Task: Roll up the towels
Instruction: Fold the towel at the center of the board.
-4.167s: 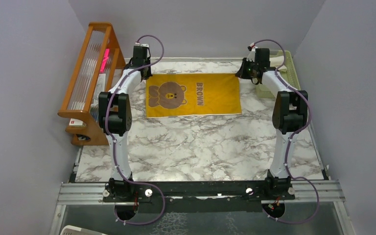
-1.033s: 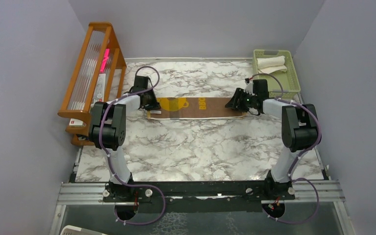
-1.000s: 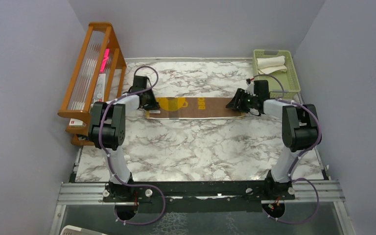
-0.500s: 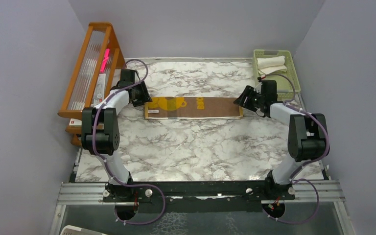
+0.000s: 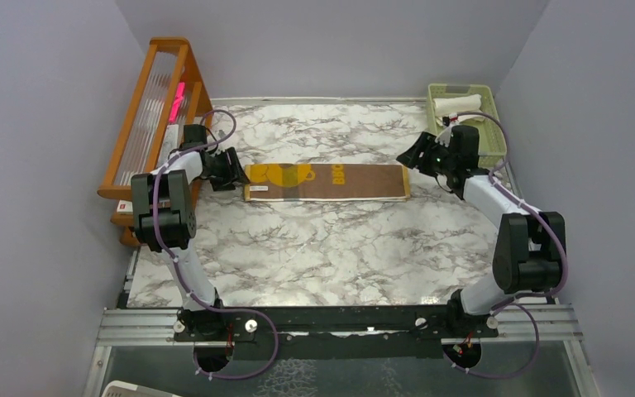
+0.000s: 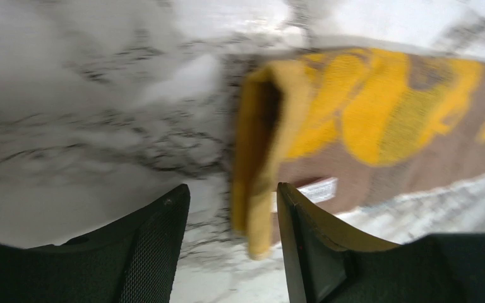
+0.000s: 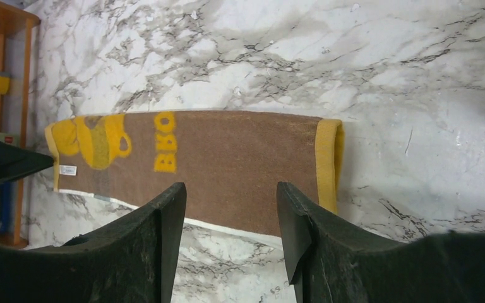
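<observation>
Marbled white tabletop (image 5: 322, 256) carried the folded mustard-yellow and brown cloth towel (image 5: 327, 182) as a flat strip in its far half, its long axis running left to right. My left gripper (image 5: 230, 169) sat just off the strip's left short end, jaws apart and empty. My right gripper (image 5: 417, 155) stood farther off the right end, also parted with nothing between its fingers. I judged the left arm nearer, so a roll would best start there and travel rightward.
</observation>
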`<state>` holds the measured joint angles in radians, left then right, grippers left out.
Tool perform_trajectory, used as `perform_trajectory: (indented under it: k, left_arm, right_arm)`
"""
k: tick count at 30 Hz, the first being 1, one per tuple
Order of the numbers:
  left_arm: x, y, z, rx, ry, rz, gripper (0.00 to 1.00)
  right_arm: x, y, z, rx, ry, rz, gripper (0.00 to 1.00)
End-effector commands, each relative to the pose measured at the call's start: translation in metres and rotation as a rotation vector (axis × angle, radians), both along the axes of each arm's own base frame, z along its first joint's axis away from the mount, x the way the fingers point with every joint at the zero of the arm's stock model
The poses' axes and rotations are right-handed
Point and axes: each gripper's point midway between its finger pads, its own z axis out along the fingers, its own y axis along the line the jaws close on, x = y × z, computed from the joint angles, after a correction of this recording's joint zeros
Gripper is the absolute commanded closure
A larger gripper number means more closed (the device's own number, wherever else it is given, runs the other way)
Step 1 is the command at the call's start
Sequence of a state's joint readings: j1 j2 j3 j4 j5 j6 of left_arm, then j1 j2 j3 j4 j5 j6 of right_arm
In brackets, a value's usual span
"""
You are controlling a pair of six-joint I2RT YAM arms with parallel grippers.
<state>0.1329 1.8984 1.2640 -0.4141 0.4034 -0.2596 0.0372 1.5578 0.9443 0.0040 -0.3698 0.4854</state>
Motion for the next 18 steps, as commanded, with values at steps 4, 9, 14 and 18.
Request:
perform_trajectory:
  k: [4, 9, 14, 18]
  left_arm:
    - [-0.013, -0.042, -0.013, -0.194, 0.041, -0.142, 0.46]
    - [-0.018, -0.045, -0.020, -0.184, 0.068, -0.131, 0.59]
    - [-0.018, -0.040, -0.014, -0.142, 0.060, -0.096, 0.97]
    - [-0.018, -0.017, 0.002, -0.032, 0.030, -0.009, 1.00]
  right_arm:
    - [-0.013, 0.007, 0.014, 0.032, -0.051, 0.051, 0.45]
    - [-0.021, 0.011, 0.016, 0.052, -0.059, 0.072, 0.45]
    - [-0.027, 0.013, 0.016, 0.060, -0.060, 0.085, 0.45]
    - [-0.031, 0.015, 0.016, 0.066, -0.060, 0.097, 0.45]
